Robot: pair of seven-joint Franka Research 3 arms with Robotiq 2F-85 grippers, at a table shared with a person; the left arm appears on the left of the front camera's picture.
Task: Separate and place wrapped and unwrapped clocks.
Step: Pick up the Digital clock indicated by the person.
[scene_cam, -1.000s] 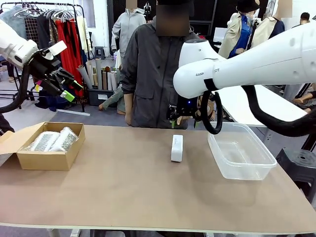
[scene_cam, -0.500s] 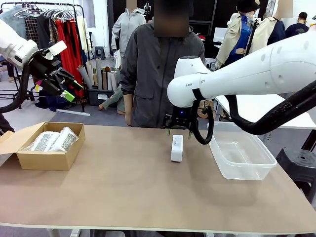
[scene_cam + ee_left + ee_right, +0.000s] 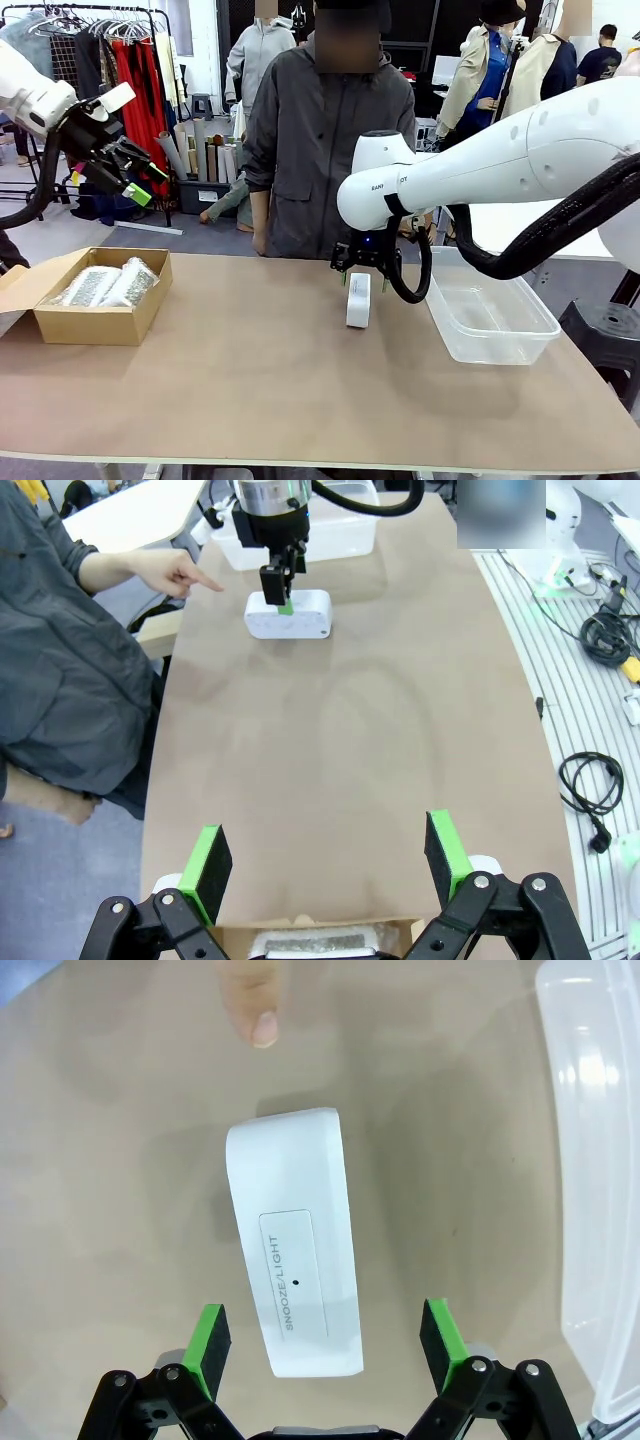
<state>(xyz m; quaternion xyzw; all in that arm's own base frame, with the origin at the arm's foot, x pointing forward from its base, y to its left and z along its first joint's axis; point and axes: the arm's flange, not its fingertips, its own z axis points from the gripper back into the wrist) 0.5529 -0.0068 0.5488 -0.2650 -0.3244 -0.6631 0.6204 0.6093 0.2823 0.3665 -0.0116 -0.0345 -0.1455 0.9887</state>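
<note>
At the left of the front view, two wrapped clocks (image 3: 104, 285) lie in the cardboard box (image 3: 95, 322), and the left gripper (image 3: 118, 160) hangs above in the upper left, fingers apart and empty. At centre, the bare clock (image 3: 358, 299) rests on the table (image 3: 250, 400), with the right gripper (image 3: 364, 268) just over it, fingers spread either side without touching. A person's hand (image 3: 185, 577) points at it. The pick of this clock looks to be in hand; next, lower, close, and carry it right to the plastic tub (image 3: 487, 312).
</note>
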